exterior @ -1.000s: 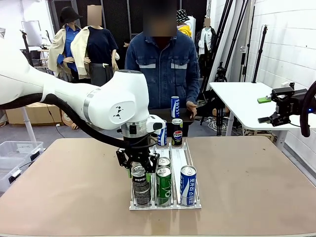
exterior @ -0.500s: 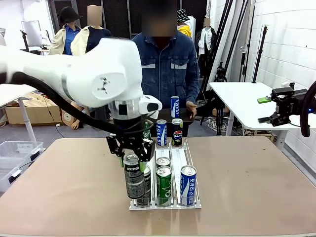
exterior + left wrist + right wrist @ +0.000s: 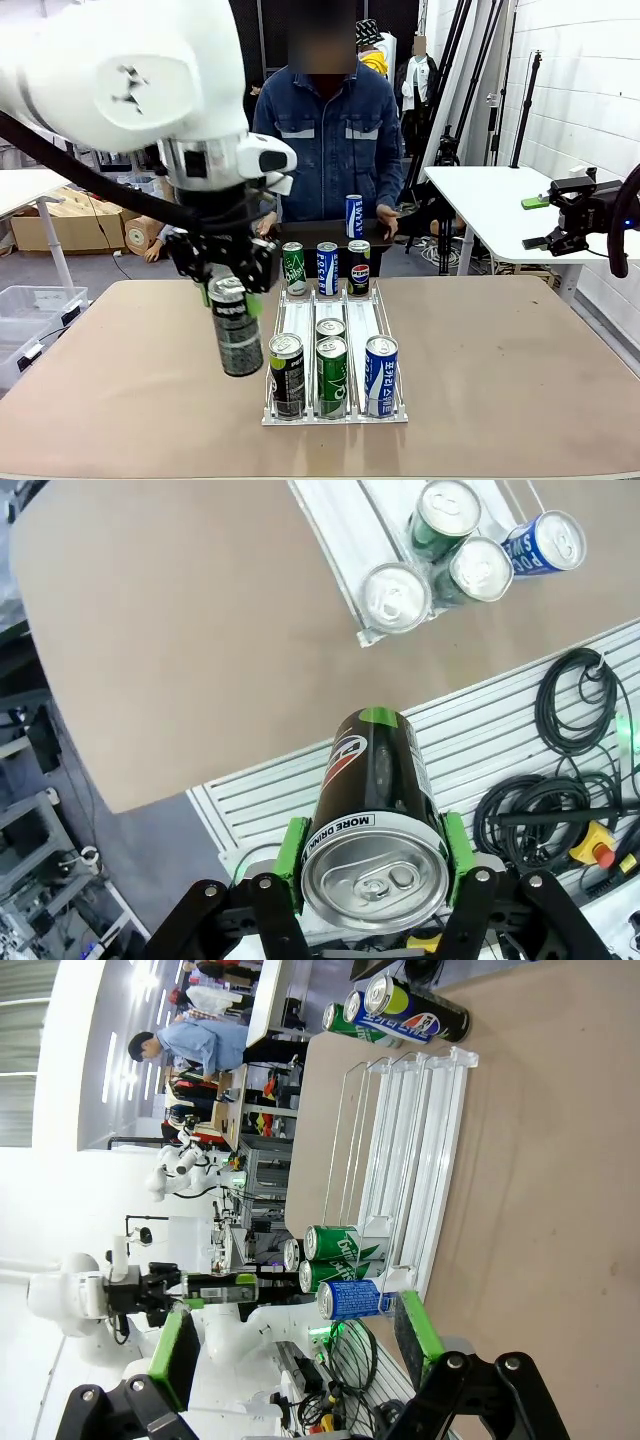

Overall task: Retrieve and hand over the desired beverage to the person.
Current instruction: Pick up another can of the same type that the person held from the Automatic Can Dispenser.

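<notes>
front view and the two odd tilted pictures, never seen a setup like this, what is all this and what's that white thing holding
The big white thing is a robot arm, one of two at a brown table. The wide picture is taken from a fixed camera between the arms, looking across at the person in a blue denim jacket. The other two come from cameras on each arm's wrist, so they look tilted.

The left pincer is shut on a black Pepsi can, held in the air to the left of a clear rack; the left wrist picture looks down on that can's top. The rack has three lanes, with cans at both its ends. The right pincer is open and holds nothing.
</notes>
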You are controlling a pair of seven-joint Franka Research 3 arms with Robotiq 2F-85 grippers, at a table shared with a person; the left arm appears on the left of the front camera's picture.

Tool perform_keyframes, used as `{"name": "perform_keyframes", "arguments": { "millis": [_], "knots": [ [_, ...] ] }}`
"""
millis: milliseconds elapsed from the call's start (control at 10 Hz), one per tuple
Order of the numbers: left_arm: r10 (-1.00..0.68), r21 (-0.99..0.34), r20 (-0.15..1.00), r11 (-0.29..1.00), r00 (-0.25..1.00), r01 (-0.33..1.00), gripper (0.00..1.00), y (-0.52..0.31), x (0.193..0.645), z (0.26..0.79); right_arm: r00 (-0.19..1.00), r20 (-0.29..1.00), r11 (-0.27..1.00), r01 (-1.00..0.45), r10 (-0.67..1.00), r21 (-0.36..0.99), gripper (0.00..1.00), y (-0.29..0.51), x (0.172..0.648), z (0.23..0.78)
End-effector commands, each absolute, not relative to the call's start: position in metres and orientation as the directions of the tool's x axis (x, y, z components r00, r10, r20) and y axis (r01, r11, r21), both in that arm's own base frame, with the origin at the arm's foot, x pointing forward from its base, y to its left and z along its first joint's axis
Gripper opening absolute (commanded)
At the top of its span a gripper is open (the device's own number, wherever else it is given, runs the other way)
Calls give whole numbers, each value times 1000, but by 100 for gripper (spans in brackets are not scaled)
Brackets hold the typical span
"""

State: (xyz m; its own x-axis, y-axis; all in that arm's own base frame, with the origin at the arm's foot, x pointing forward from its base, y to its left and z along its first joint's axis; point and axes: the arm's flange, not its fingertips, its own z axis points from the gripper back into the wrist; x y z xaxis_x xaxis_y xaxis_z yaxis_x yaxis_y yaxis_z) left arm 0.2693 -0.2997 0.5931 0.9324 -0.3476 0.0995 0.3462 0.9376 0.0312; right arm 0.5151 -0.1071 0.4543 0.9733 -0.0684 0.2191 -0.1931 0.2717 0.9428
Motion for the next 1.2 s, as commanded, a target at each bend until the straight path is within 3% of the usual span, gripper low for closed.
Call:
{"name": "perform_keyframes", "arguments": {
  "millis": [0,300,500,800,1100],
  "knots": [
    [-316,7,88,949,945,317,0,-266,274,625,974,215,275,-187,-74,943,100,-106,514,454],
    [-233,-43,113,970,966,239,0,-200,282,651,974,215,275,-187,-74,943,100,-106,514,454],
    [-207,-73,188,972,960,224,0,-171,302,647,974,215,275,-187,-74,943,100,-106,514,454],
    [-142,-23,274,988,951,154,0,-159,324,646,974,215,275,-187,-74,943,100,-106,514,454],
    [-149,-15,256,987,955,158,0,-169,330,646,974,215,275,-187,-74,943,100,-106,514,454]
  ]
}}
